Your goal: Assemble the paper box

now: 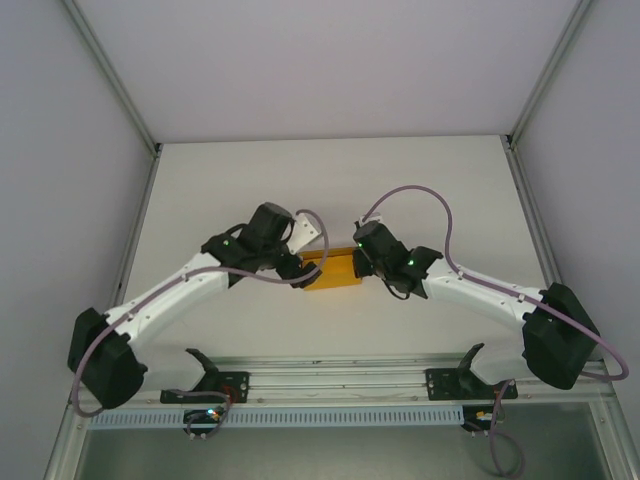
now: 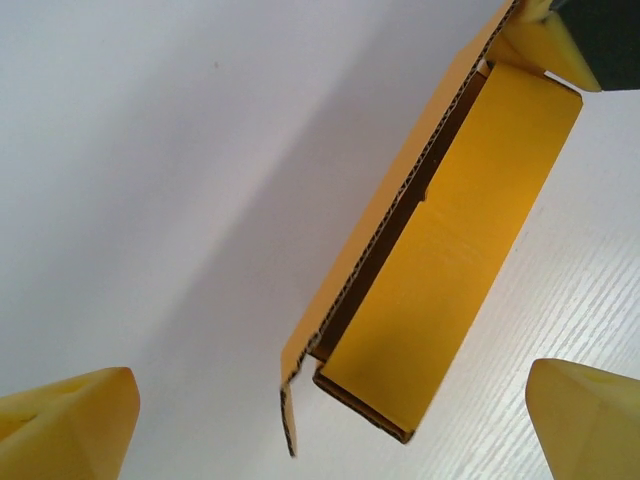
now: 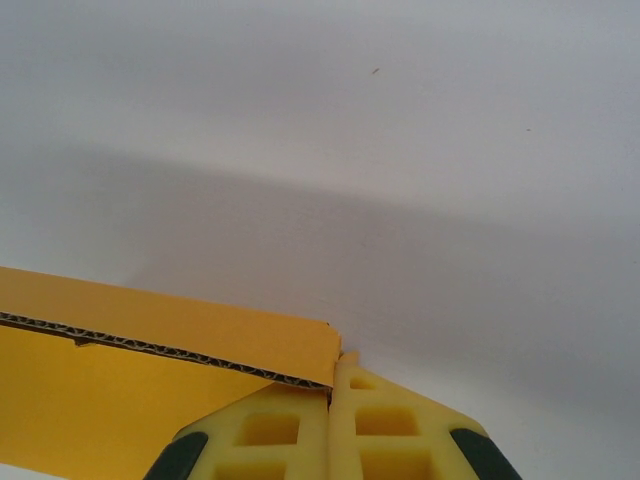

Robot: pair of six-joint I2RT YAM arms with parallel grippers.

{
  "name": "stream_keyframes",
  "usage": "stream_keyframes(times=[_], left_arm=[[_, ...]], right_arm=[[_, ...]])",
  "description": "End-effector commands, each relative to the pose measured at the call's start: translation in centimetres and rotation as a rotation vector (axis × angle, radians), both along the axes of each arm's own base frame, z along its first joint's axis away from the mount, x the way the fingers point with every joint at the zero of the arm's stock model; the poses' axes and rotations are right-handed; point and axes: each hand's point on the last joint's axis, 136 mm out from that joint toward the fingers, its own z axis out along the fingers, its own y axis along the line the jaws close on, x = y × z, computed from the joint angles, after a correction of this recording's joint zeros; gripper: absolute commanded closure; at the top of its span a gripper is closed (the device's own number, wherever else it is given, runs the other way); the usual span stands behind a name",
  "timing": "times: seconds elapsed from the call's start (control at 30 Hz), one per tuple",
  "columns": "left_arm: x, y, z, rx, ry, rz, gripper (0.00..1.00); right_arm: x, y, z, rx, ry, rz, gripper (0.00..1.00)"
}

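Counter (image 1: 330,180) white, walled pale on three sides. Left arm (image 1: 170,295) and right arm (image 1: 480,292) angled inward from near edge, wrists meeting mid-counter.

Box (image 1: 335,270) of orange-yellow corrugated card, held in the air above mid-counter between the two wrists, long axis left to right. From left wrist, box (image 2: 440,260) part-formed: floor flat, one long wall (image 2: 410,190) raised, short flap (image 2: 290,410) hanging loose at near corner, top open.

Right jaws together, seemingly pinching end wall of box (image 3: 150,360) at its corner, with card edge running straight into seam between fingers (image 3: 400,400). Left jaws wide apart, pads (image 2: 70,420) flanking near end of box, touching nothing.

Judged step: walls going up, one end pinned, other end unfinished. Next move likely for left jaws: come down on loose flap or raised wall, close, fold inward without dragging box out of right-hand pinch. Thin card, easily creased wrong.

Checked for brands, labels, print: none readable on card, arms or counter.
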Motion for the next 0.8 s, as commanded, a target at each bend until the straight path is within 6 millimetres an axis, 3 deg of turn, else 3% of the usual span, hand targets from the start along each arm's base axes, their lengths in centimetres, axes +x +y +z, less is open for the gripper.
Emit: stream_keyframes(times=[0.0,0.2,0.33,0.43,0.57,0.77], left_arm=[[1.1,0.4,-0.7,-0.034,-0.012,0.143,0.0],[3.3,-2.0,-2.7,-0.075,0.058,0.022,0.0],[4.9,-2.0,-4.7,-0.044,0.12,0.055,0.05],[5.2,-2.1,-6.0,-0.051,0.201,0.075,0.14],[5.0,-2.1,-6.9,-0.05,0.23,0.086,0.14],[3.7,-2.5,-6.4,-0.085,0.231,0.086,0.14]], right_arm=[[-1.2,-0.7,-1.9,-0.054,0.078,-0.016,1.0],[-1.2,-0.3,-1.5,-0.036,0.078,-0.009,1.0],[-1.1,0.1,-1.9,-0.043,0.094,0.004,1.0],[-1.2,0.3,-1.7,-0.038,0.107,0.007,1.0],[-1.4,0.3,-1.8,-0.023,0.13,-0.006,1.0],[-1.5,0.7,-1.8,0.055,0.174,-0.095,1.0]])
